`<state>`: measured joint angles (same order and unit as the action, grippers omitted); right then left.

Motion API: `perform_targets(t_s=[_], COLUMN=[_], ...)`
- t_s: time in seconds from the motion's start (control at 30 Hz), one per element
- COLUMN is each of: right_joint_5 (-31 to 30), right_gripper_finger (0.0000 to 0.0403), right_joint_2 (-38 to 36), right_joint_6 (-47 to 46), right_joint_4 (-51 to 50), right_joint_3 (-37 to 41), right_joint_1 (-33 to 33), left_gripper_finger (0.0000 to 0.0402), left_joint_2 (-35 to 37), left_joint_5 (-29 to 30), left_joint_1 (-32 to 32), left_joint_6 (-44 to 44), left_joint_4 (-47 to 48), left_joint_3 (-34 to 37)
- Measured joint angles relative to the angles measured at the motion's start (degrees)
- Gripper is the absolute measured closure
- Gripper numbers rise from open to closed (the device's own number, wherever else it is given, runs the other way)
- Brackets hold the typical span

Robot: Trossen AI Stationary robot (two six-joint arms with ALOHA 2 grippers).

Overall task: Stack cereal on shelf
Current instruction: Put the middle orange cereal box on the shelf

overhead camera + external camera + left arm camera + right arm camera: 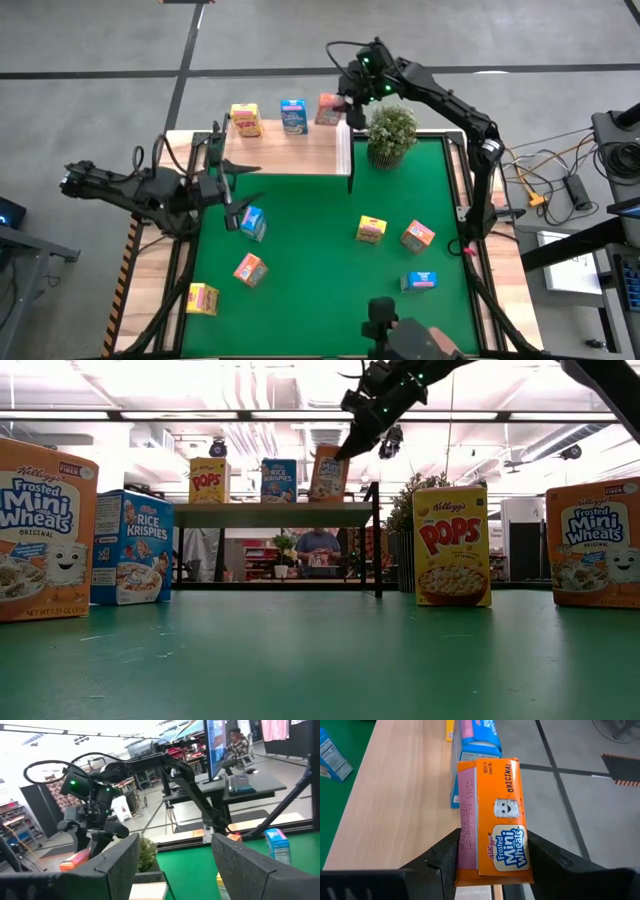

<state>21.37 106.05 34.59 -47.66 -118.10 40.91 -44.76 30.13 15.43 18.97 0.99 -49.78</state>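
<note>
The shelf [285,150] is a pale wooden board on thin black legs along the far edge of the green table [330,250]. On it, from left to right, stand a yellow Pops box [245,120] and a blue Rice Krispies box [293,116], with an orange Frosted Mini-Wheats box [328,109] held at the right end.

On the left, the left gripper [226,172] hangs over the mat just in front of the shelf's left part, its fingers spread wide with nothing between them. Just beside it on the mat lies a blue box [253,223]; nearer the front lie an orange box [250,269] and a yellow box [203,298] at the front left corner.

In the middle right of the mat sit a second yellow box [371,230], a second orange box [417,236] and, closer to the front, a small blue box [421,281].

Farther right, the right gripper [492,855] reaches over the shelf's right end and is clamped on the broad faces of the orange Frosted Mini-Wheats box, which is held tilted at the board; the wrist view shows the box's top overhanging the shelf's back edge towards the grey floor.

A small green potted plant [390,134] stands just right of the shelf, close under the right arm.
</note>
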Motion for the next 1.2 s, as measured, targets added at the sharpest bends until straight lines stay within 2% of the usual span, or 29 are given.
perform_targets(t_s=[0.8, 1.2], right_joint_5=[-0.4, -0.4], right_gripper_finger=[0.0228, 0.0176], right_joint_2=[2.8, 2.8], right_joint_6=[-1.6, -0.5], right_joint_4=[-2.8, -2.8], right_joint_3=[-1.4, -1.4], right_joint_1=[-0.2, -0.8], left_gripper_finger=[0.0170, 0.0170], left_joint_2=[0.3, 0.2], left_joint_5=[0.0, 0.0], left_joint_1=[-0.3, -0.3], left_joint_6=[0.9, 1.1], left_joint_4=[0.4, 0.4], left_joint_3=[0.0, 0.0])
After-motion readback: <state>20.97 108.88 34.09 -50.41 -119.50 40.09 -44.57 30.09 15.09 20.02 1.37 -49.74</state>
